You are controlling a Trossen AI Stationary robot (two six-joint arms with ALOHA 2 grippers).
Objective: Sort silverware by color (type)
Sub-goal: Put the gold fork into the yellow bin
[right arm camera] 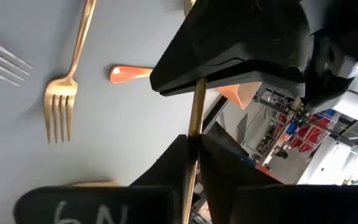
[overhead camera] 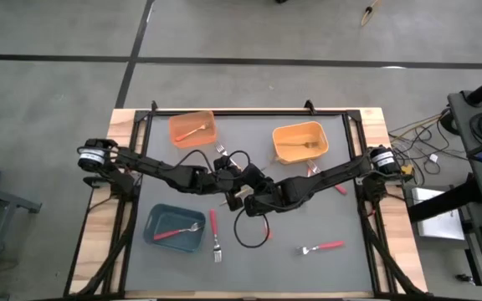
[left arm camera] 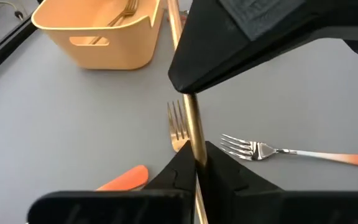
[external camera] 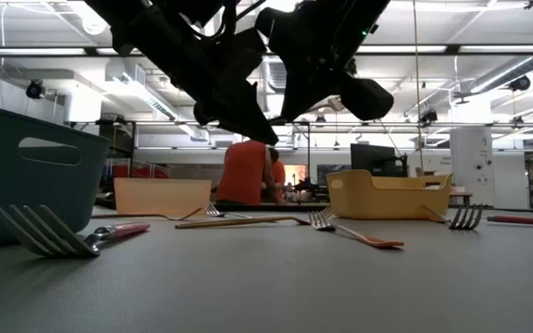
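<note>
A gold fork (left arm camera: 193, 124) hangs in the air over the middle of the grey mat, held between both arms. My left gripper (left arm camera: 194, 163) (overhead camera: 223, 176) is shut on it. My right gripper (right arm camera: 189, 144) (overhead camera: 245, 194), facing the left one, is shut on the same fork a short way along. The fork's ends stick out past the fingers. On the mat below lie another gold fork (right arm camera: 61, 106), an orange handle (right arm camera: 129, 73) and a silver-tined fork with an orange handle (left arm camera: 291, 152). My left gripper pinches the gold fork's thin shaft (left arm camera: 196, 149) between its two fingertips, slanting down from the table's left. The shaft runs on past the fingertips to the other gripper, and the fork is clear of the mat. My right gripper pinches the same shaft (right arm camera: 192, 127) between its two fingertips, slanting down from the table's right. The shaft goes straight on into my left gripper's fingers (right arm camera: 229, 68). Which end of the fork it has cannot be told.
An orange bin (overhead camera: 193, 128) with an orange-handled fork and a yellow-orange bin (overhead camera: 300, 142) with a gold fork stand at the back. A teal bin (overhead camera: 175, 227) with a red-handled fork stands front left. Red-handled forks (overhead camera: 213, 230) (overhead camera: 323, 247) lie near the front. A black cable (overhead camera: 253, 230) loops under the arms.
</note>
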